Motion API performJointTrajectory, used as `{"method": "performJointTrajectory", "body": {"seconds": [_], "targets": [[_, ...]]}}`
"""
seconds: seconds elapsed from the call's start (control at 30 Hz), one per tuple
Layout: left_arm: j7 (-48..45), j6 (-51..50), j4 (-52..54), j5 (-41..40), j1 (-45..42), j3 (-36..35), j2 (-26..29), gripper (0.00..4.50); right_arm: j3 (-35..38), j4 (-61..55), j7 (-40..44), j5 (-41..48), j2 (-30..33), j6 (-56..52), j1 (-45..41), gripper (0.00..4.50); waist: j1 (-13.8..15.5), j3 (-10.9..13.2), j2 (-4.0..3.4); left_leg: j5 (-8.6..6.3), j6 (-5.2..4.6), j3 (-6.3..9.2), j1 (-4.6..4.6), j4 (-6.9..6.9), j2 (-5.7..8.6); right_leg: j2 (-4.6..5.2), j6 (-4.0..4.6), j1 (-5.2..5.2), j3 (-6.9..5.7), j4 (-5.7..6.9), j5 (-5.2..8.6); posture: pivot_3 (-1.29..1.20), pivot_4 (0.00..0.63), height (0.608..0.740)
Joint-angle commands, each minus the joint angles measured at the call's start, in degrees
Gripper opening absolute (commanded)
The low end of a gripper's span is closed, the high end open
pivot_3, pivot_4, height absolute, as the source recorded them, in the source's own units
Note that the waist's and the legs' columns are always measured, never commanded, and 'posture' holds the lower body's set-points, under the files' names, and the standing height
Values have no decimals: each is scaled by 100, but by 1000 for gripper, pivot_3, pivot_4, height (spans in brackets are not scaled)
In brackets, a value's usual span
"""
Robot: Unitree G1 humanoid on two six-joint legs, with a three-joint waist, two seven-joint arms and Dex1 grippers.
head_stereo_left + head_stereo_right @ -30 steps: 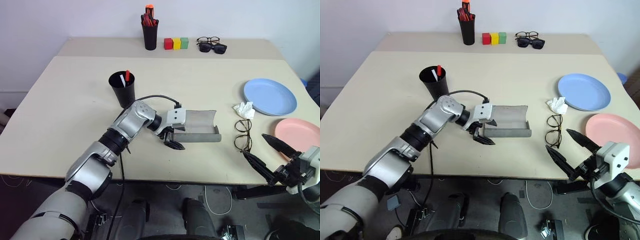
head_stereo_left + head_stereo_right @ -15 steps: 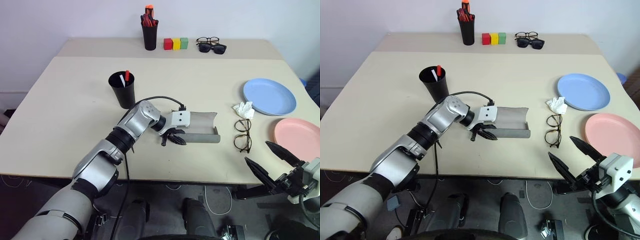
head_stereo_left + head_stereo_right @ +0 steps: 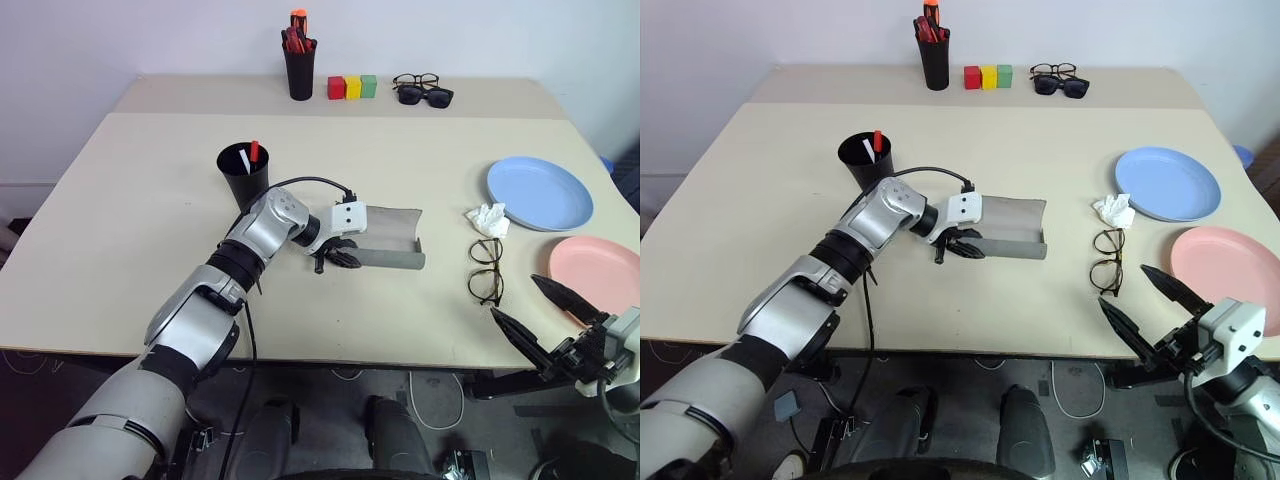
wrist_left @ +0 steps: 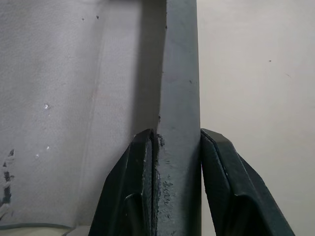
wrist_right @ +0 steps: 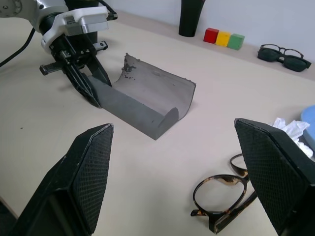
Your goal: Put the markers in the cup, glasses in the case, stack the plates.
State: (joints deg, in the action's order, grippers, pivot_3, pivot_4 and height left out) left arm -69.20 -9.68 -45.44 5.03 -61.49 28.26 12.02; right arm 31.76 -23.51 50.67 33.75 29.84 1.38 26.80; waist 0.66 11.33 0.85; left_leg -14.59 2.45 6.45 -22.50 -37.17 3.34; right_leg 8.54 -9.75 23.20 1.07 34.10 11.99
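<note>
Left hand (image 3: pixel 338 259) pinches the open oblong grey hard-shell case (image 3: pixel 385 243) by its front wall.
Likely steadying it for the thin dark-rimmed glasses (image 3: pixel 485 269) beside it; right hand (image 3: pixel 548 322) waits open over the worktop's front right.

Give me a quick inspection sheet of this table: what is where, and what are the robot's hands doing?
Surface: beige table, mostly bare.
Job's things: markers in cup; case open; glasses lying beside it; blue plate and pink plate unstacked.
Clutter: crumpled tissue, pen cup, three blocks, two spare glasses.
Grippers: left gripper shut on the case's front wall; right gripper open, above the table by the glasses and pink plate.
Cables: black cable over left wrist.
Surroundings: white wall.
</note>
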Motion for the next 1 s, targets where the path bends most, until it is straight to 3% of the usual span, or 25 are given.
{"method": "performJointTrajectory", "body": {"seconds": [0.03, 0.77, 1.0], "targets": [[-14, 87, 38, 49, -139, -158, -16, 178, 21, -249, -80, 37, 65, -41, 15, 4014, 4, 0, 0, 0, 0, 0, 0, 0, 0, 0, 0, 0, 0, 0, 0, 0, 150, 739], [-398, 414, -468, 72, -572, -488, 33, 48, 17, -448, -213, 51, 62, -203, 105, 4014, -3, 0, 1, -1, -1, 0, -1, 0, 0, 0, -3, 0, -1, 1, 1, 0, 150, 739], [-1000, -297, 839, 0, 102, -283, 160, 48, -41, -412, -329, 11, 128, -484, 155, 4014, -8, 0, -1, -1, -1, 1, -1, 1, 0, -1, -2, 0, 0, 2, 1, 0, 150, 739]]}}
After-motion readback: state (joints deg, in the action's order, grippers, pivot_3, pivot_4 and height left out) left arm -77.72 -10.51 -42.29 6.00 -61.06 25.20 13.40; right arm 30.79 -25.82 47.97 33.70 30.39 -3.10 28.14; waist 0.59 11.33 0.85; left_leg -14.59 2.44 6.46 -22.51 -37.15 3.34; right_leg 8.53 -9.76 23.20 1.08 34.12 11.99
